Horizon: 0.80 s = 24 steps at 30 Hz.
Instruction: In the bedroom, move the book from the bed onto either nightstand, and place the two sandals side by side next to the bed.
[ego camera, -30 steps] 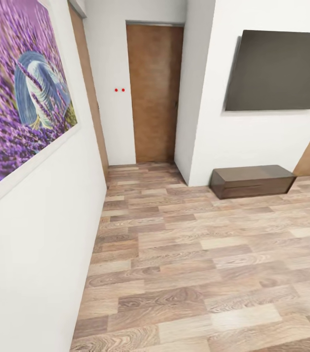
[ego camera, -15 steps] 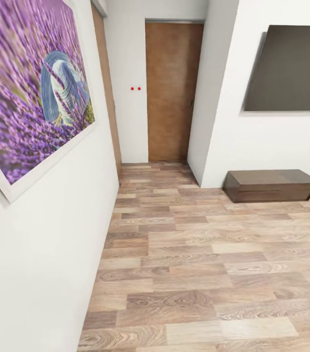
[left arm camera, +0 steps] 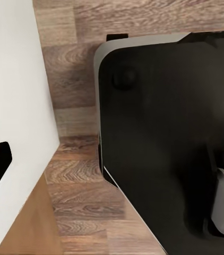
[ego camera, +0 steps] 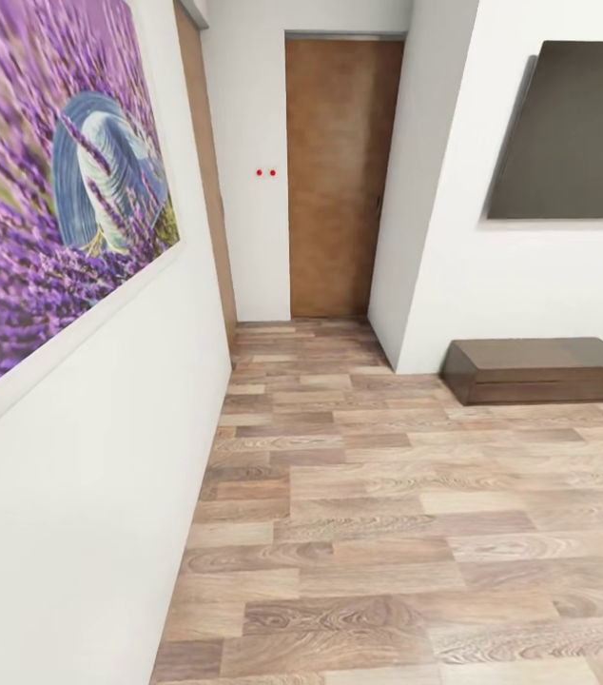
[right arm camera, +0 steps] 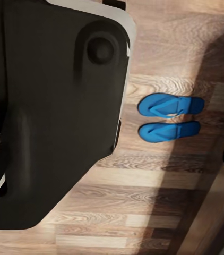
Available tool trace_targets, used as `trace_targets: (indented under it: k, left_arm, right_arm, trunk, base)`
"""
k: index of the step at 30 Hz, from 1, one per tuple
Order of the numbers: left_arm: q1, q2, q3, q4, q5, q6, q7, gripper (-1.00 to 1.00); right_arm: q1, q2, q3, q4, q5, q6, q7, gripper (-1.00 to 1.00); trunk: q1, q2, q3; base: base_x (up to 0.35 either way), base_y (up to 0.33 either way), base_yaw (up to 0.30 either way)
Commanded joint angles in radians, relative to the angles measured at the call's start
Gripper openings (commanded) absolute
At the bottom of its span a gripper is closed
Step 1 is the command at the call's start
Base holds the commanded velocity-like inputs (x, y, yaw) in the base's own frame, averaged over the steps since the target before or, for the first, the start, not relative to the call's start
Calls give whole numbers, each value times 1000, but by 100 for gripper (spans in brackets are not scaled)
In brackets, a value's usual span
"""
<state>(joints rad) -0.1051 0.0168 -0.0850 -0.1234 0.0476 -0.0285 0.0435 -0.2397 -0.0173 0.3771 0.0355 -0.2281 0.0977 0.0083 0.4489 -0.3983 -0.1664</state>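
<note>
From the head, the robot looks to be travelling: plank floor, brown door, lavender picture, dark low cabinet. Next it must find the bed and book.

The left wrist sees the glossy black robot base; gripper state cannot be told.

The right wrist sees two blue sandals side by side on the floor; gripper state unclear.

Home interior, bedroom/hall area. Wood-plank floor, brown door, lavender picture, wall TV w/ low cabinet.
</note>
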Motion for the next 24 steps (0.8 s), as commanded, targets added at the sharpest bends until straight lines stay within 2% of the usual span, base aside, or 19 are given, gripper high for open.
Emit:
trace_targets:
  k: [1, 24]
  left_arm:
    - [-1, 0, -8, 1, 5, -4, 4, 100]
    - [-1, -1, -10, 1, 4, -18, 4, 100]
  right_arm:
    - [-1, 0, 8, 1, -10, 2, 1, 100]
    - [-1, 1, 9, 0, -10, 2, 1, 100]
  trunk:
    - [1, -2, -2]
    - [1, -2, -2]
  base:
    - [343, 0, 2]
    - [349, 0, 0]
